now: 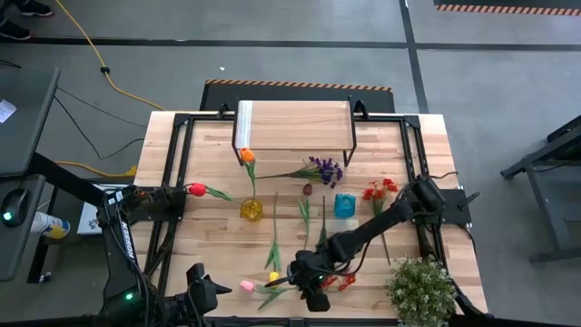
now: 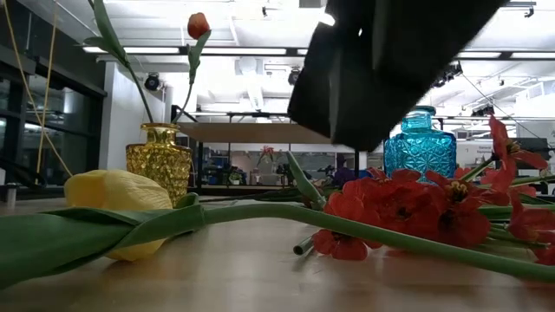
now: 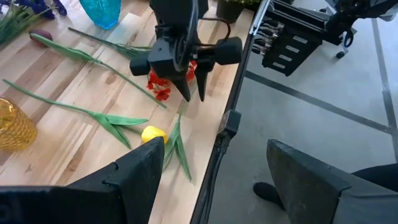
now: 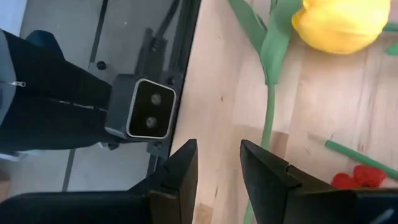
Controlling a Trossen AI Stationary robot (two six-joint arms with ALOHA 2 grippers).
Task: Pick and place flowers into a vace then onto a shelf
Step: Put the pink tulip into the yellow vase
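One orange tulip (image 1: 247,156) and one red tulip stand in the yellow glass vase (image 1: 251,210) near the middle of the desk (image 1: 209,159); those are the only stems seated so far, by the look of it. The blue vase (image 1: 344,205) to its right appears empty. The shelf (image 1: 295,125) at the far edge carries nothing. Loose on the wood: a purple spray (image 1: 326,169) just in front of the shelf, a red spray (image 1: 380,191) toward the right edge, a dark tulip (image 1: 307,190) mid-desk, and yellow tulip (image 1: 274,275), pink tulip (image 1: 246,286) and red blossoms (image 1: 341,281) at the near edge. Right gripper (image 1: 313,292) hangs low over the near edge beside the pink tulip's stem, jaws a narrow gap apart, nothing between them. Left gripper (image 3: 211,180) waits off the near left corner, jaws wide, empty. Judged: early stage; most flowers remain to be placed, and moving a vase onto the shelf has not begun.
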